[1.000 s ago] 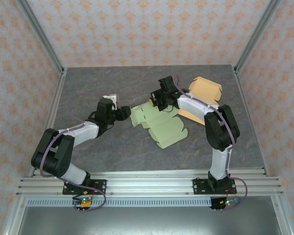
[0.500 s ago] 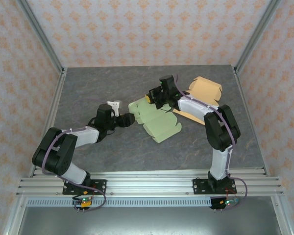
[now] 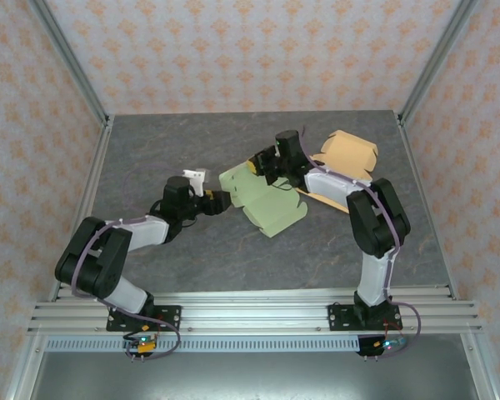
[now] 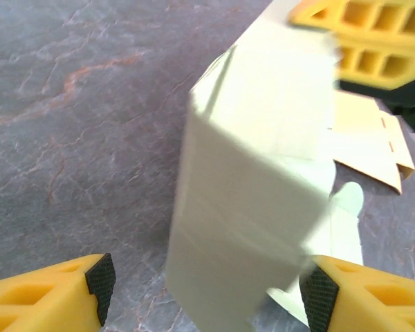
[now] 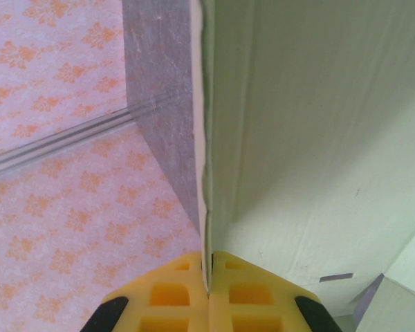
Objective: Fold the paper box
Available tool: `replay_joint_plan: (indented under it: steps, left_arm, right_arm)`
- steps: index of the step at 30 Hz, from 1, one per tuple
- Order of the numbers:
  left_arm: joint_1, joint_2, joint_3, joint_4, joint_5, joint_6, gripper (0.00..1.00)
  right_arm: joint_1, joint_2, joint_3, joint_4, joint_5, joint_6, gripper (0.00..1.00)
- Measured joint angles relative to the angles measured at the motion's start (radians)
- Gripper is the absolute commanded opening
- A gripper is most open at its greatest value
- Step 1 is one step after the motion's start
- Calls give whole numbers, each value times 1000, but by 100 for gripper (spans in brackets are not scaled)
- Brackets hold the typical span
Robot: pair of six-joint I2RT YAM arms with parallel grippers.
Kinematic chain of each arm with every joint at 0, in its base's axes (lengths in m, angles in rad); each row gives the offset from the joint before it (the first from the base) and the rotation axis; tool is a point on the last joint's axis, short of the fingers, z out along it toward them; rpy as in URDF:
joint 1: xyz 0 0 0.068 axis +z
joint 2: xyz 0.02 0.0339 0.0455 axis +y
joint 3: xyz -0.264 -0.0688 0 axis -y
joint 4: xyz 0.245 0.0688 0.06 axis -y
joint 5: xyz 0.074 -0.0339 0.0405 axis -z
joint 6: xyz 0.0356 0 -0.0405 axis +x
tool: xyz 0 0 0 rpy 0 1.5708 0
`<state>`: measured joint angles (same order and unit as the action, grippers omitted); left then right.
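Pale green cardboard box blank (image 3: 267,204), half-raised, frame centre, on grey marbled bench (image 3: 150,150). My right jaws clench its top edge; my left jaws gape astride the near panel, grasping nothing. Risk: a skewed left push could tear the pinched edge free.

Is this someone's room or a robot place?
Likely a robot test booth: left arm and right arm bolted to a metal rail, aluminium frame posts, patterned wall panels closing in a grey tabletop.
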<state>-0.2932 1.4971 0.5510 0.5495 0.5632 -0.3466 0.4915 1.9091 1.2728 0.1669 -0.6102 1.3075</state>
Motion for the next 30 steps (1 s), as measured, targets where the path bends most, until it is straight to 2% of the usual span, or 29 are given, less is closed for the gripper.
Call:
replay_joint_plan:
  steps: [4,10,13,17,26,30]
  left_arm:
    - [-2,-89,-18,0,-18,26,73]
    - [8,-119,-69,19,-108,21,69]
    - [34,-130,-105,2,-177,-6,79]
    - [46,-139,-97,-27,-213,-17,86]
    - [46,-140,14,-102,-205,1,86]
    - [46,-71,121,-172,-200,35,86]
  right_arm:
    - [-5,0,-34,111,-11,-80,0]
    - [-8,40,-52,312,-72,-112,0]
    - [-8,89,-54,375,-103,-106,0]
    - [-8,123,-65,396,-123,-110,0]
    - [-8,130,-65,396,-129,-154,0]
    - [-8,132,-65,396,-132,-158,0]
